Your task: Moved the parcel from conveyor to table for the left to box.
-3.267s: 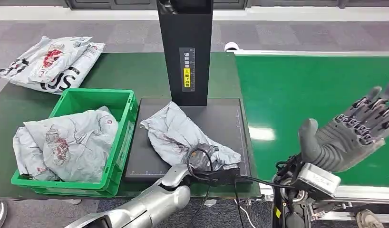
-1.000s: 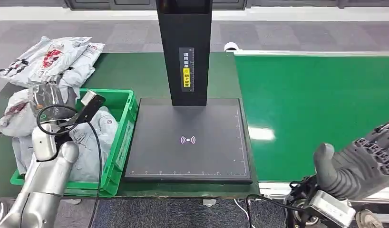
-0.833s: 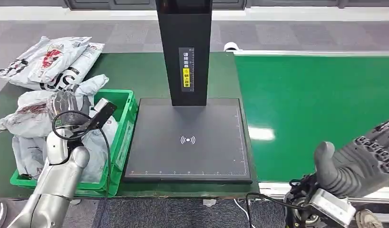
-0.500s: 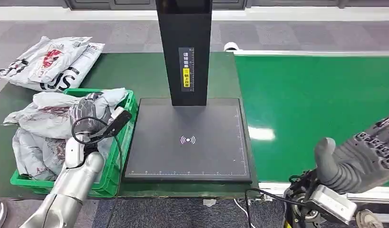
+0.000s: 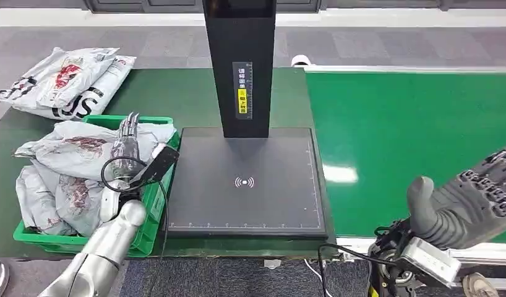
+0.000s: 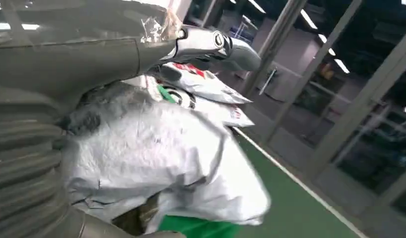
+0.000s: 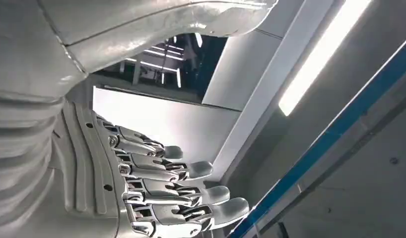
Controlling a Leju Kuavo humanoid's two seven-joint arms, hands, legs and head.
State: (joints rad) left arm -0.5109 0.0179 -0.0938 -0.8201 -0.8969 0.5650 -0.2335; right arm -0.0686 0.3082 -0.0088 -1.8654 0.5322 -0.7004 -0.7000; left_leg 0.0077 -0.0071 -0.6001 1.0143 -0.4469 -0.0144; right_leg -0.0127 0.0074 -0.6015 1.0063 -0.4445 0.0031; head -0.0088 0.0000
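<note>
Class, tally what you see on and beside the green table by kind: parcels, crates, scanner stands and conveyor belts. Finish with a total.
Grey parcels: 5 (2 on the table, 3 in the crate)
Green crate: 1
Black scanner stand: 1
Green conveyor belt: 1
Total: 8

We see a crinkled, glossy plastic parcel (image 5: 93,147) in a smooth hard-plastic crate (image 5: 153,204), at nine o'clock from the matt black pad (image 5: 247,182).
</note>
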